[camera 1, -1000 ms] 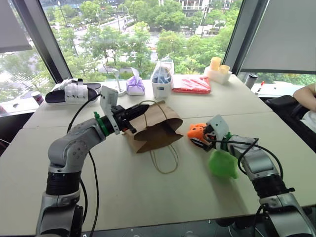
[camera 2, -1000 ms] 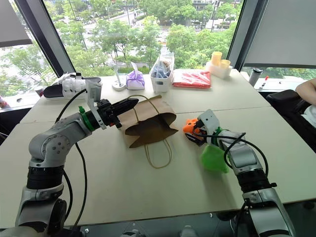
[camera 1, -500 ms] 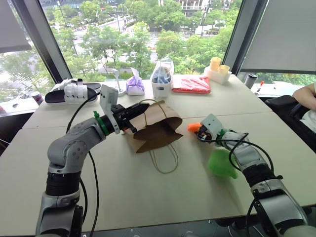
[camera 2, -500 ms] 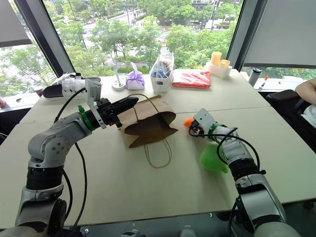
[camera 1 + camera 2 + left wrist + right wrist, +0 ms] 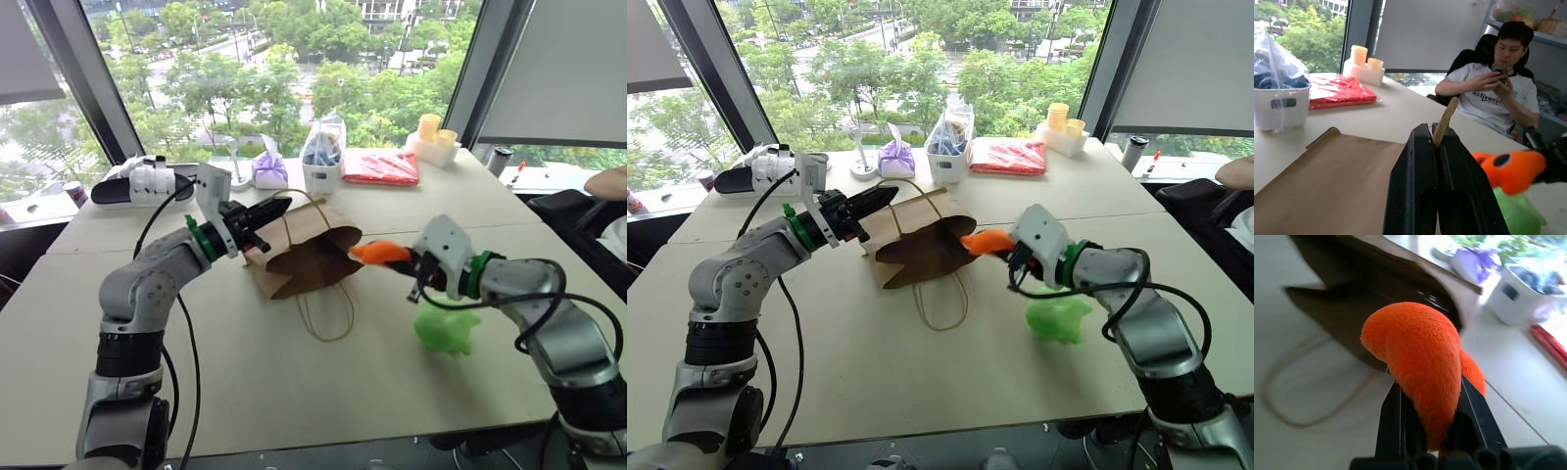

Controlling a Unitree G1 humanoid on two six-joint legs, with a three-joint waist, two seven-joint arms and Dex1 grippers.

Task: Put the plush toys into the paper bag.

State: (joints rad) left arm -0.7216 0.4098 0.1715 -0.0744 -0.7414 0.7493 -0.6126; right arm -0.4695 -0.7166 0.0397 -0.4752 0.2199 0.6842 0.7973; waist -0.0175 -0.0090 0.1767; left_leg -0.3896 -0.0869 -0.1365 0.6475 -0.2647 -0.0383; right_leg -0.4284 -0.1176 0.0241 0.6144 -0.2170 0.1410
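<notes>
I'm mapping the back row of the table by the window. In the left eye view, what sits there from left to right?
Black sandal → purple pouch → white tub with clear bag → red packet → yellow cups.

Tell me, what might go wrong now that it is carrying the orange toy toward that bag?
1. The right claw pinches only a fold of the orange plush toy, so the toy may slip out short of the paper bag.
2. The left claw holds the bag open by one thin handle; a bump could pull it loose or tear it.
3. The bag's mouth looks shallow and faces sideways, so the toy may catch on the rim.
</notes>
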